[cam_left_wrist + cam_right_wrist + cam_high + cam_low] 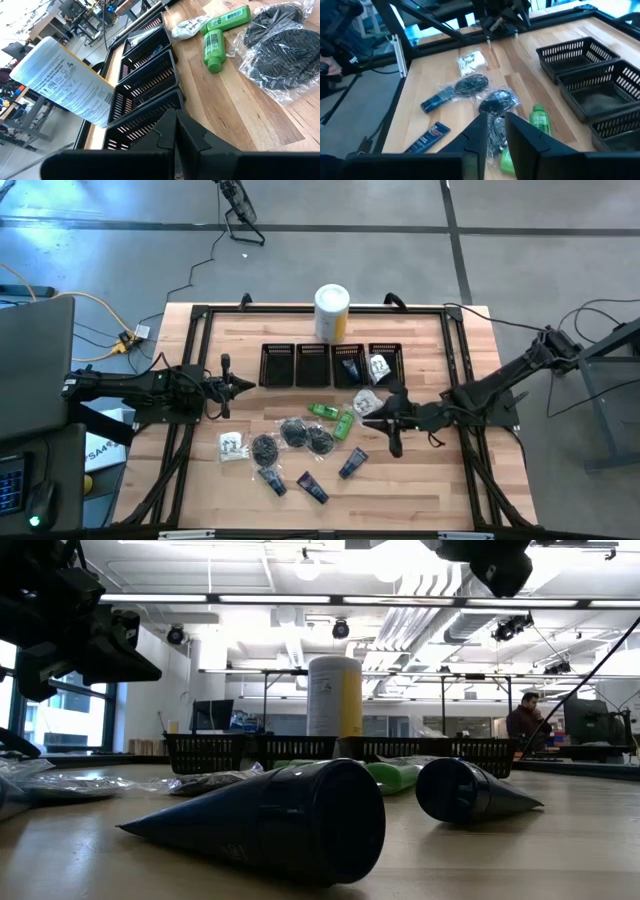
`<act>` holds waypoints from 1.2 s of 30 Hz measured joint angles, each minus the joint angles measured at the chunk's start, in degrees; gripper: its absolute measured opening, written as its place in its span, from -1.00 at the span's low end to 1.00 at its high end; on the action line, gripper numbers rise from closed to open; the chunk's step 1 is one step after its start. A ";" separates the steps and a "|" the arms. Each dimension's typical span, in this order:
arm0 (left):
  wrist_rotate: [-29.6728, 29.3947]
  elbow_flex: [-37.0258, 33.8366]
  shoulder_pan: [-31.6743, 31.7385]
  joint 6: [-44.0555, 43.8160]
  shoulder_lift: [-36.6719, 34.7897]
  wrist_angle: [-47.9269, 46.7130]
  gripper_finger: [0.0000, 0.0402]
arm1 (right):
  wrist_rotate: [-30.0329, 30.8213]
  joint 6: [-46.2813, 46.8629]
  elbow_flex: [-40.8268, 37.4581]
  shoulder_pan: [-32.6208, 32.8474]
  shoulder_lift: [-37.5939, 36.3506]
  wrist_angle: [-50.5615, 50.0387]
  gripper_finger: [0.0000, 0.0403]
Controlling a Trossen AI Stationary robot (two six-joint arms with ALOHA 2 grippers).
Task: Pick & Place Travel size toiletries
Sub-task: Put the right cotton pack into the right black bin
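Observation:
The travel size toiletries lie loose on the wooden table: dark blue tubes, black bagged bundles, green bottles and clear sachets. One blue tube and one clear sachet lie in the two right-hand bins. My right gripper hangs above the green bottles and the bundles, its fingers a narrow gap apart with nothing seen between them. My left gripper waits shut at the left, clear of everything.
Four black mesh bins stand in a row at the back, the two left ones bare. A white-and-yellow canister stands behind them. A black frame runs around the table. Bare wood lies at the near right.

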 joint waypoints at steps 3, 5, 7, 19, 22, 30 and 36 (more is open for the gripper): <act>0.00 0.00 0.00 0.00 0.01 0.00 -0.99 | 0.53 -0.15 0.01 1.99 0.03 1.08 -0.87; 0.00 0.00 0.00 0.00 0.01 0.00 -0.99 | 0.58 -0.10 0.00 3.39 0.04 1.94 -0.95; -0.02 0.00 0.01 0.02 -0.01 0.00 -0.99 | 2.15 0.08 0.00 4.94 0.05 2.37 -0.97; -0.03 0.00 0.01 0.20 0.01 0.01 -0.99 | 17.47 1.20 3.77 10.34 8.72 -3.63 -0.98; -0.04 0.00 0.00 0.20 0.01 0.00 -0.99 | 20.22 1.34 4.74 10.06 12.97 -9.89 -0.98; -0.04 0.00 0.00 0.18 0.00 0.00 -0.99 | 17.85 6.47 4.85 7.84 21.39 -14.86 -0.98; -0.04 0.00 0.01 0.18 0.00 0.00 -0.99 | 11.78 7.63 4.85 6.40 24.78 -17.04 -0.98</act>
